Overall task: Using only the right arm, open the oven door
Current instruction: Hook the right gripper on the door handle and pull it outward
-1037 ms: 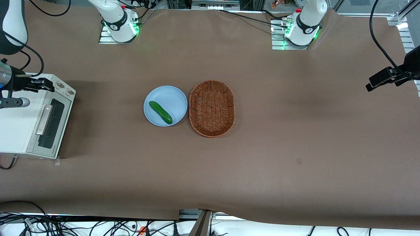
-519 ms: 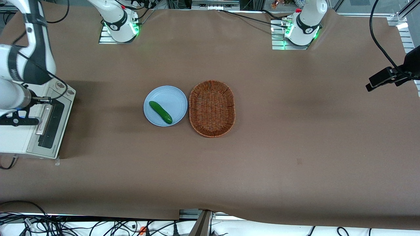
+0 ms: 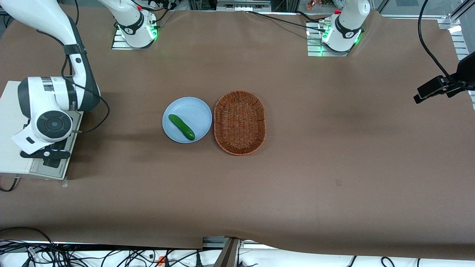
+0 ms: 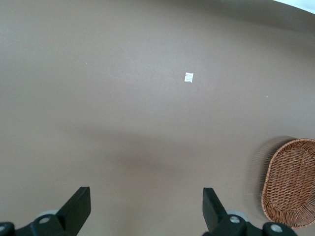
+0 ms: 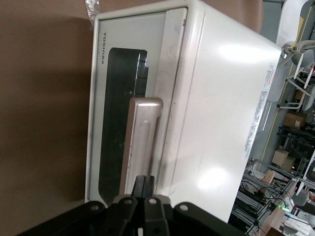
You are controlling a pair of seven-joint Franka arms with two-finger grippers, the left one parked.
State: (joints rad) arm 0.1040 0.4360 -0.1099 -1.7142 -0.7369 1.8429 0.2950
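Oven (image 3: 15,155) at working arm's end of desk (image 3: 297,185), door (image 5: 118,123) shut. Right arm (image 3: 52,111) above oven front; tool (image 5: 145,196) at bar handle (image 5: 140,142), fingers pressed together, gripping nothing, likely positioned for hooking handle.

The right arm (image 3: 55,26) reached from its base down toward the working arm's end of the desk, its forearm bent sharply at the dark grey joint band so that the round black-faced wrist (image 3: 53,124) faced the front camera. The hand (image 5: 144,189) slanted out from that wrist, pointing obliquely downward. In the right wrist view its two black fingers (image 5: 142,183) stood pressed together with no gap between them, nothing held between their tips.
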